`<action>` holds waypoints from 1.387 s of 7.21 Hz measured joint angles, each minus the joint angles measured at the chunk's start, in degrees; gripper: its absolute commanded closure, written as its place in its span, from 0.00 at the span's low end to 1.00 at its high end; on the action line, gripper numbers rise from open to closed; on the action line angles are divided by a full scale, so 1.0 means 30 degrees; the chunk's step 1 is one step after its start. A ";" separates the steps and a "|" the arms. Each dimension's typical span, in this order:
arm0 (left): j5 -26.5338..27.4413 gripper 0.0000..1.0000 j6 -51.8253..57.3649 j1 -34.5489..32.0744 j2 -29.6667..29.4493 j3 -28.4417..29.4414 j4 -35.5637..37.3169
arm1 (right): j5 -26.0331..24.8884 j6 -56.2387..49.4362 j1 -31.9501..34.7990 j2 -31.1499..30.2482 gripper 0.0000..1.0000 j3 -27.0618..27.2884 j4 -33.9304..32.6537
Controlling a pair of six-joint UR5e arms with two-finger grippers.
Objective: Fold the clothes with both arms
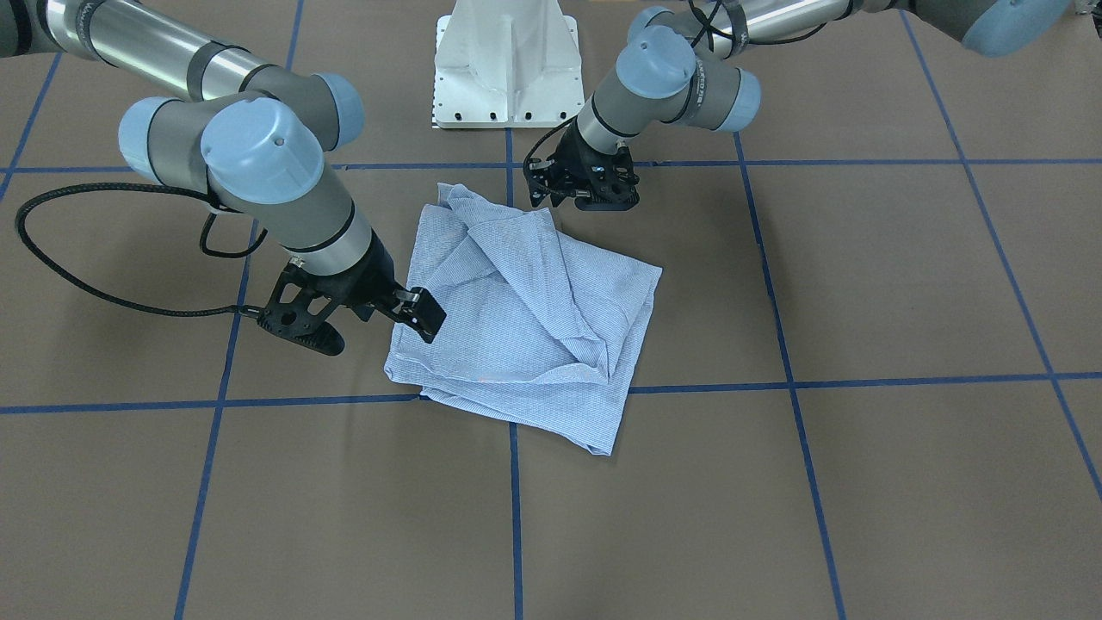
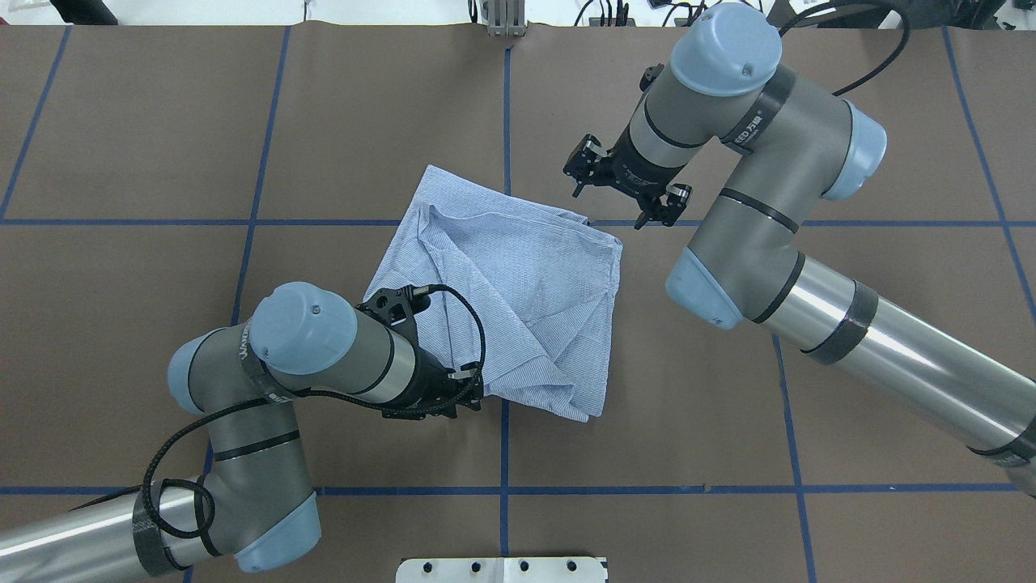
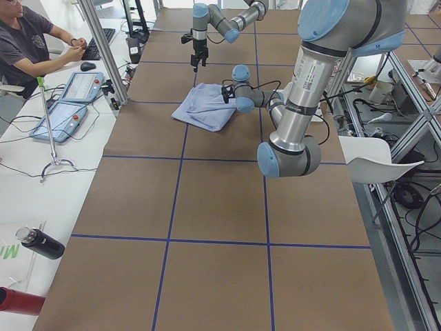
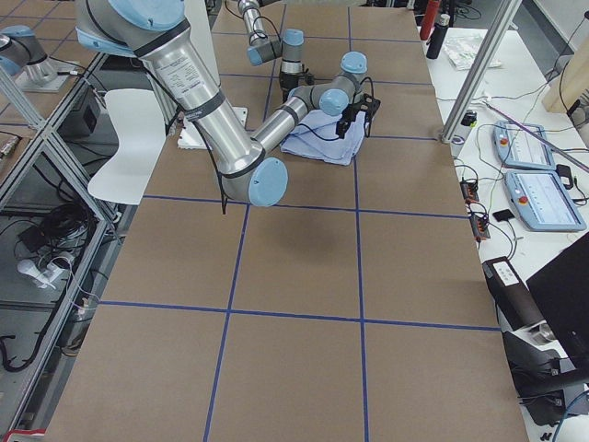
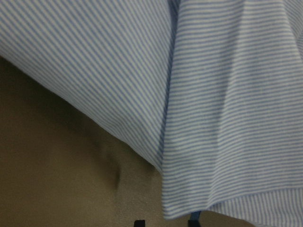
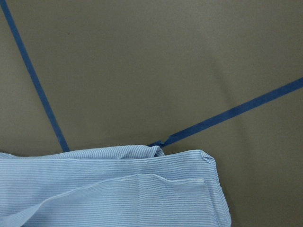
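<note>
The light blue striped shirt [image 1: 525, 319] lies folded into a rough square on the brown table [image 2: 809, 340], with creases across its top layer. My left gripper [image 2: 437, 356] hangs open low over the shirt's near left edge, nothing between its fingers. The left wrist view is filled with striped shirt cloth [image 5: 213, 94] and its edge on the table. My right gripper [image 2: 625, 188] stands open above the table just past the shirt's far right corner. Its wrist view shows the shirt's folded edge [image 6: 118, 198] below bare table. From the front, the right gripper [image 1: 366, 323] sits beside the shirt's edge.
The white pedestal base [image 1: 506, 69] stands at the table's robot side. Blue tape lines [image 2: 647, 489] grid the brown surface. Beside the table a person [image 3: 27, 41] sits at a desk with teach pendants [image 3: 69, 103] and a dark bottle [image 3: 41, 243].
</note>
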 measured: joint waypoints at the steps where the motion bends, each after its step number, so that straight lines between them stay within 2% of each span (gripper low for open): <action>1: 0.0000 0.58 0.0012 -0.0011 -0.0024 0.0002 -0.0030 | 0.0013 -0.0459 0.0129 -0.0277 0.00 0.0139 0.0017; 5: 0.0294 0.59 0.0041 -0.0176 -0.0035 0.0154 -0.0348 | 0.0020 -0.1220 0.0387 -0.0865 0.00 0.0449 0.0030; 9: 0.0379 0.59 -0.0053 -0.0136 -0.0117 0.1200 -0.1635 | 0.0027 -0.1321 0.0495 -0.1050 0.00 0.0485 0.0030; 10: 0.0374 0.81 -0.0087 -0.0112 -0.0126 0.1253 -0.1722 | 0.0039 -0.1322 0.0497 -0.1065 0.00 0.0485 0.0024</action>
